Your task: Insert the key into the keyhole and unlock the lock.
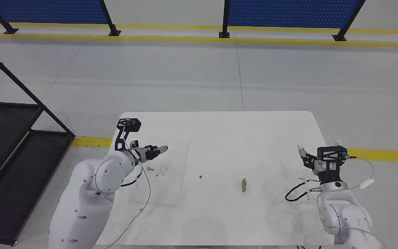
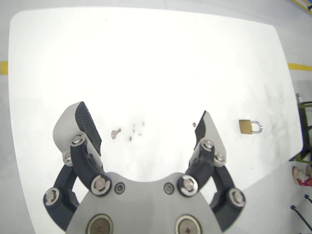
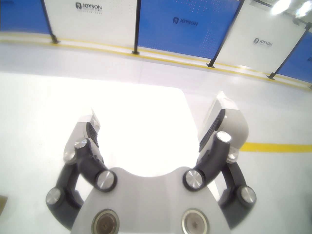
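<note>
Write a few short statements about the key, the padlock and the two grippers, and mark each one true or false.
1. The key lies on the table, apart from the padlock. True.
2. The left gripper holds the key. False: it is open and empty, and the key lies on the table.
3. The right gripper is open. True.
4. The key sits in the keyhole. False: it lies loose on the table, not touching the padlock.
</note>
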